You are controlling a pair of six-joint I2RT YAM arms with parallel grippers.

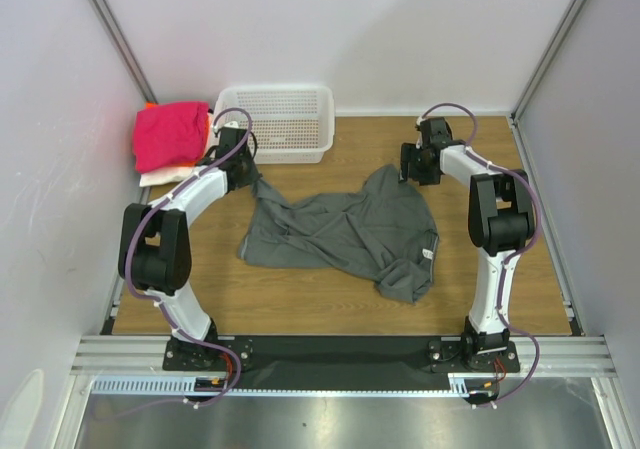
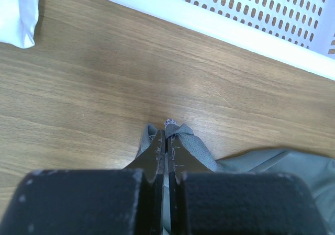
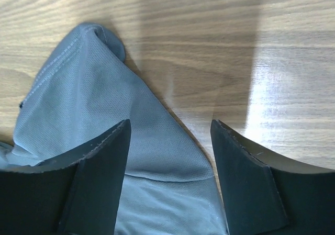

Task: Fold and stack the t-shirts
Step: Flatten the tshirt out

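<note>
Wooden table (image 1: 330,309), white walls all round, that's my whole world. Right in front of my bases it's bare wood, then the grey t-shirt (image 1: 345,234) starts. It's crumpled, nowhere near flat, and the neck label (image 1: 432,253) shows at the near right. It sprawls left to right across the middle of the table. Its two far ends run up toward my two grippers, so the long axis lies pretty much between them.

My left gripper (image 2: 166,141) is clamped tight on the far-left corner, with a nub of grey cloth poking out past the tips.

My right gripper (image 3: 170,127) is the one that matters now. Its jaws are apart with nothing pinched, and it hangs over the far-right tip of the shirt. In the wrist view the cloth runs under the finger on the left (image 3: 99,161) and into the gap, while the other finger (image 3: 246,161) sits over bare wood. So the cloth lies off to one side of centre. My guess is I should drop and nudge that way before pinching, or I'll only catch the hem.

Further back there's the white mesh basket (image 1: 285,119) by the wall. Left of it is the pile, with the magenta t-shirt (image 1: 170,134) on top of a white one (image 1: 165,176).
</note>
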